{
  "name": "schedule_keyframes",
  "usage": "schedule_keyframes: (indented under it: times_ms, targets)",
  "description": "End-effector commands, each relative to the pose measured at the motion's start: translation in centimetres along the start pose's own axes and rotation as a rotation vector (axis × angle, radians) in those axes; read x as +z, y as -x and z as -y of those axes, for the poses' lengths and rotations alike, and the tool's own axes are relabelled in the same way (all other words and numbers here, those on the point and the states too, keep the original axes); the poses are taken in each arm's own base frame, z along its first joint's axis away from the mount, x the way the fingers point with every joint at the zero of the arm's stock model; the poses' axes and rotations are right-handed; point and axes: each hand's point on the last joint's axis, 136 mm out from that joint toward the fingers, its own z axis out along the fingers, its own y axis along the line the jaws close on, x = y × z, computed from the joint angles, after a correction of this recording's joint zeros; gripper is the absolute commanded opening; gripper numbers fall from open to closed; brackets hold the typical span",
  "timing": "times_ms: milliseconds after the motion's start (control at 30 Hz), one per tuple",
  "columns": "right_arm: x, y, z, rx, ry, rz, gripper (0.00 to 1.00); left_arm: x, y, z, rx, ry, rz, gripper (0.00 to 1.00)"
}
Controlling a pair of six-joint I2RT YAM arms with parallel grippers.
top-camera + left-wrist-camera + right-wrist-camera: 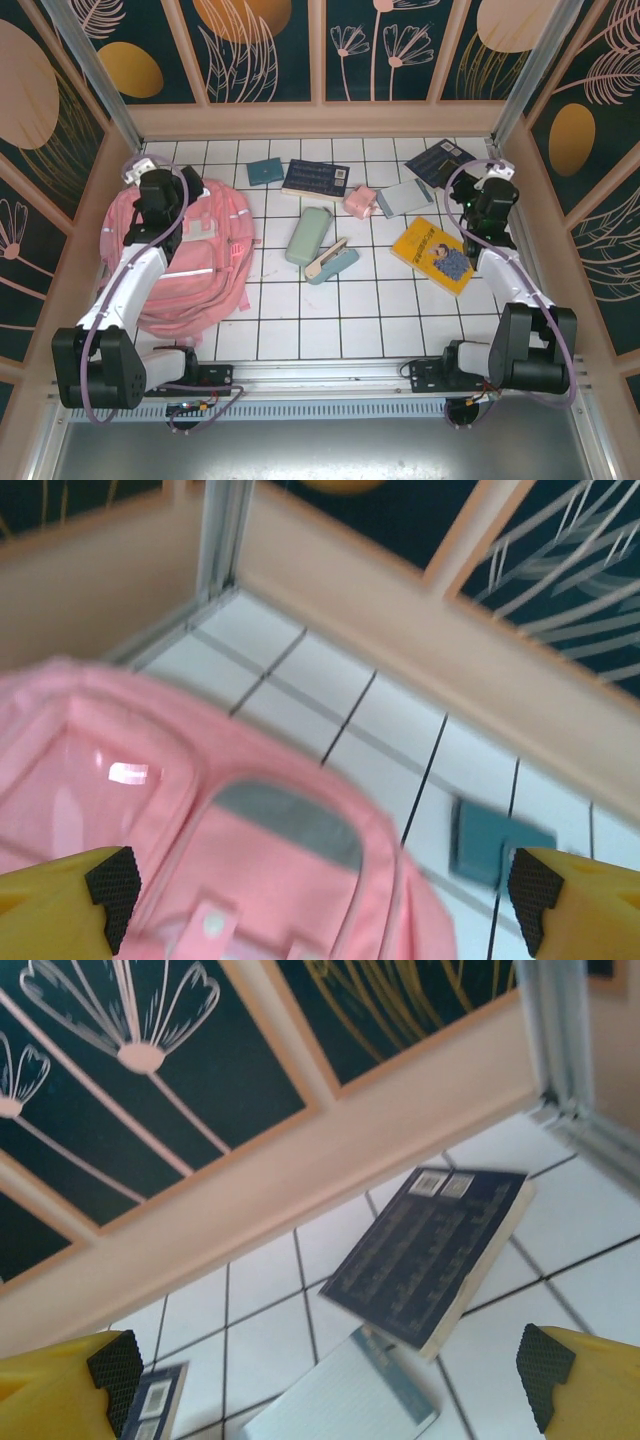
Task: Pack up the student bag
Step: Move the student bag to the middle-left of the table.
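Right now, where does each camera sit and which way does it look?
Top external: above, behind the arms, looking down at the white tiled table; left arm, right arm show.
Left wrist: on the left arm, facing the soft pink fabric backpack; open left gripper shows.
Right wrist: on the right arm, facing the dark blue rectangular book; open right gripper shows.
Shared: top and left wrist both show the backpack.

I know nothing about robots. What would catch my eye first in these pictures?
The big pink student bag stands out first, lying flat on the left side of the white tiled table. Next is the bright yellow book on the right side. A pale green case lies in the middle among smaller books.
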Motion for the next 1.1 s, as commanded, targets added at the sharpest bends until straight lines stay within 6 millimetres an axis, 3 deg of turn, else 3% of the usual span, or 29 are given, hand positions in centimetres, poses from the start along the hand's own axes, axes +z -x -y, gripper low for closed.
schedule_keyframes:
  times_ms: [0, 200, 400, 533, 700, 967, 1067]
  targets:
    - [-0.7, -0.6, -2.6, 0.008, 0.055, -0.056, 0.99, -0.7, -6.7, -2.1, -0.047, 0.048, -0.267, 0.88]
    - [-1.2, -2.3, -5.5, -0.05, 0.086, -0.097, 0.99, -2.8, -13.7, -2.2, -0.15, -0.034, -0.514, 0.62]
    - [-2.2, -4.2, -7.9, -0.078, 0.13, -0.137, 0.99, -4.5, -19.7, -3.8, -0.174, -0.012, -0.661, 0.59]
    - [-2.8, -5.2, -9.0, -0.099, 0.146, -0.16, 0.99, -4.8, -22.9, -3.3, -0.199, -0.034, -0.726, 0.59]
    - [-3.1, -6.4, -9.7, -0.097, 0.149, -0.186, 0.99, -4.3, -24.5, 1.7, -0.307, -0.196, -0.773, 0.59]
    - [-3.7, -7.6, -10.7, -0.104, 0.154, -0.22, 0.99, -3.3, -24.2, 12.1, -0.38, -0.398, -0.787, 0.59]
    - [-3.9, -8.0, -11.2, -0.113, 0.165, -0.234, 0.99, -2.8, -23.9, 15.0, -0.369, -0.423, -0.774, 0.59]
